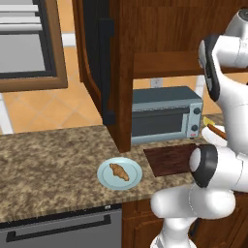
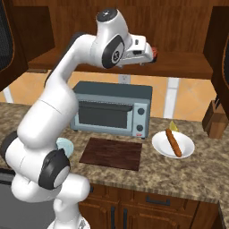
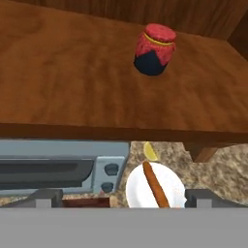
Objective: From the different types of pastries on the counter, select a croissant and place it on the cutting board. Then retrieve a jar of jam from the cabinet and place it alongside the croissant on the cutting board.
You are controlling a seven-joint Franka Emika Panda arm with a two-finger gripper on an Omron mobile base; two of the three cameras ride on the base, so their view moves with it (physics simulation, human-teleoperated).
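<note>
End effector point(image 2: 154, 53) spread, empty, raised to the cabinet shelf point(image 3: 72, 77).
Aimed at jar of jam point(image 3: 155, 48); croissant point(image 1: 119, 171) sits on blue plate point(image 1: 107, 180), cutting board point(image 2: 112, 153) bare.

1. The croissant point(image 1: 119, 171) is small, golden-brown and ridged, and lies flat on a round light blue plate point(image 1: 106, 178) on the counter point(image 1: 48, 155).
2. The cutting board point(image 2: 111, 153) is a dark reddish-brown rectangle, lying flat and bare on the speckled granite, in front of the toaster oven.
3. The jar of jam point(image 3: 154, 49) is squat, with a red top and a dark body. It stands upright on the cabinet point(image 3: 72, 72) shelf.
</note>
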